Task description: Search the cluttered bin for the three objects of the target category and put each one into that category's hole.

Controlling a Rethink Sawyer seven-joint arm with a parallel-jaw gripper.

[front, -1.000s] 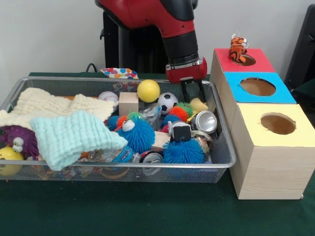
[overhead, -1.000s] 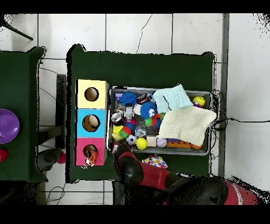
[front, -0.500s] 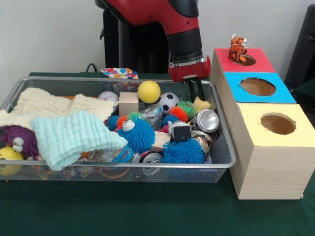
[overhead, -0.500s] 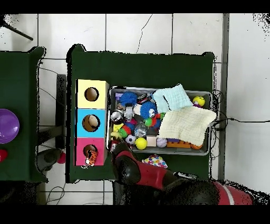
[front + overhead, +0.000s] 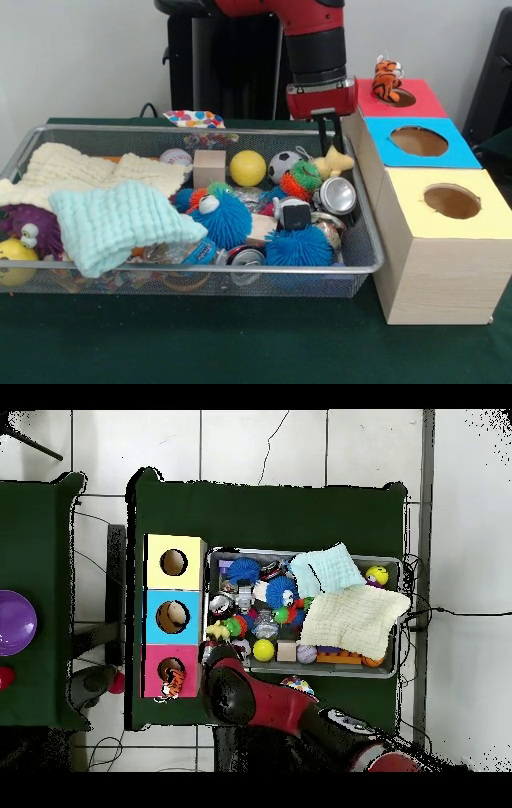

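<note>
The gripper (image 5: 328,146) was seen raised at the far right corner of the wire bin (image 5: 364,232), fingers pinched on a small yellow plush toy (image 5: 334,163) that hung just clear of the clutter. So the step in hand looked like the carry: one target item picked out and lifted, not yet dropped anywhere.

Three boxes were lined up just beside the bin: a red-topped box (image 5: 424,100), a blue-topped box (image 5: 456,152) and a yellow-topped box (image 5: 480,220), each with a round hole. A tiger plush (image 5: 387,78) was already sitting half in the red hole (image 5: 402,98), so soft animals were probably meant for that one, though that's only a guess from how things lay.

Next move, as judged: the toy would need to be lifted over the bin rim, carried across to the red hole and let go right above it. The tiger partly blocking the opening could be a snag, and the toy could end up perched on top rather than falling in.

Left in the bin were fuzzy blue balls (image 5: 298,246), a yellow ball (image 5: 247,168), a soccer ball (image 5: 283,166), cans (image 5: 337,195) and folded cloths (image 5: 112,220).
</note>
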